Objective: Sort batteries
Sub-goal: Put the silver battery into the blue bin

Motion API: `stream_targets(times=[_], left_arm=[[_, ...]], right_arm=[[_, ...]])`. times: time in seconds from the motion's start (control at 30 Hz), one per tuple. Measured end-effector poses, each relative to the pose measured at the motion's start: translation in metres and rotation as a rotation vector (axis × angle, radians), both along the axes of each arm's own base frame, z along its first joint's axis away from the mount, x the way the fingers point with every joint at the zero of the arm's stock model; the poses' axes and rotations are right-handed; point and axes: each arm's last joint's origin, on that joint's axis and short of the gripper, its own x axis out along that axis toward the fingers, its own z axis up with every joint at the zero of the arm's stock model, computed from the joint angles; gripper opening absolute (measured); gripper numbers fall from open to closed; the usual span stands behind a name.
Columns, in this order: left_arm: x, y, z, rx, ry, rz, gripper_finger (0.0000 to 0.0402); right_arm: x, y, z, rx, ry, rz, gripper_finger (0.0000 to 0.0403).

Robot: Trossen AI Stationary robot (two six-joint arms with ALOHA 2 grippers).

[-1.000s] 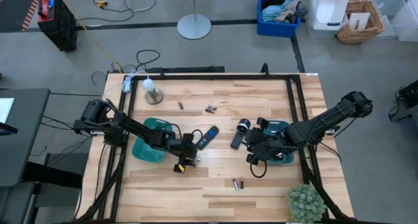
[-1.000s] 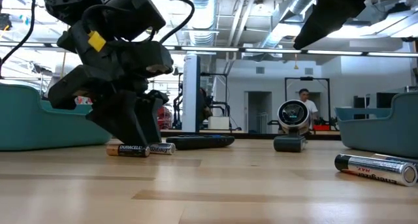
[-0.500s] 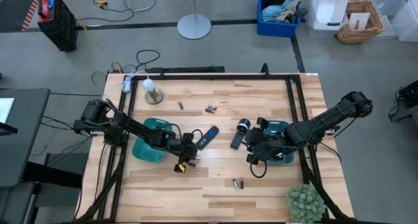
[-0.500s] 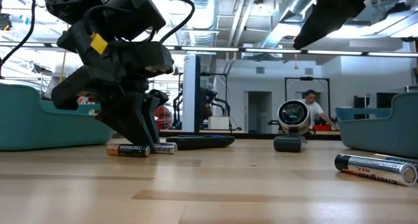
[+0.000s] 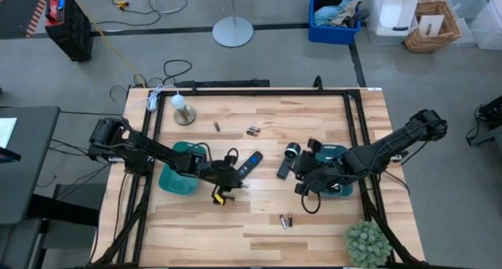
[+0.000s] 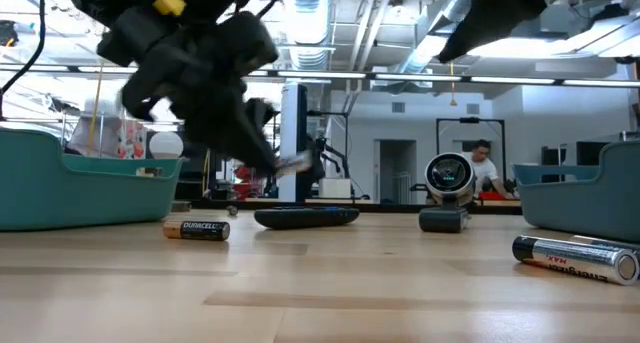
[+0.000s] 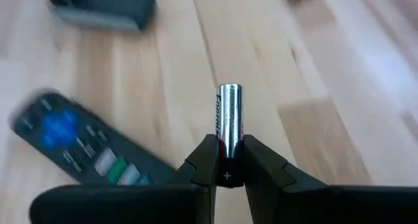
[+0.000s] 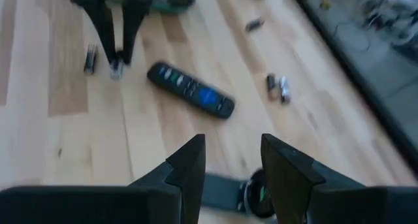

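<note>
One silvery cylindrical battery [image 7: 228, 129] pinched near its base in my left gripper [image 7: 228, 160] (shallow hold); swinging may slip it.

Left pincer [image 7: 228, 160] raised, clamped; right pincer [image 8: 232, 160] parted, hovering

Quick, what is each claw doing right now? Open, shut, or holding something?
Left claw: shut on a battery.
Right claw: open, holding nothing.
</note>
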Motion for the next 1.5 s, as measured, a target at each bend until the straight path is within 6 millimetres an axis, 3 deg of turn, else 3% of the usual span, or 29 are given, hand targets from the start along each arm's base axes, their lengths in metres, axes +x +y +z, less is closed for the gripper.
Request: stream_targets(times=[0.17,0.37,0.57,0.73,0.9,1.1,1.3,1.5], left_arm=[[0.014,0.006,0.019,-0.025,-0.14,0.025,0.0043],[0.041,0.022,0.05,-0.032,-0.303,0.067,0.0043],[0.09,0.031,0.062,-0.024,-0.354,0.062,0.0043],[0.134,0.039,0.07,-0.047,-0.41,0.038,0.0043],[0.176,0.043,0.065,-0.068,-0.428,0.005,0.0043],[0.22,0.049,0.045,-0.111,-0.416,0.002,0.0043],[0.25,0.051,0.031,-0.137,-0.393,-0.011,0.0043],[0.267,0.057,0.017,-0.168,-0.36,-0.002,0.0043]], right_arm=[[0.001,-0.006,0.021,-0.017,-0.101,0.018,0.0163],[-0.006,-0.013,0.063,-0.057,-0.294,0.077,0.0173],[-0.026,-0.025,0.101,-0.069,-0.482,0.086,0.0194],[-0.043,-0.032,0.121,-0.073,-0.595,0.092,0.021],[-0.051,-0.034,0.129,-0.073,-0.639,0.095,0.0214],[-0.049,-0.033,0.127,-0.083,-0.626,0.099,0.0214],[-0.046,-0.032,0.125,-0.087,-0.615,0.103,0.0214],[-0.046,-0.032,0.125,-0.086,-0.614,0.102,0.0214]])
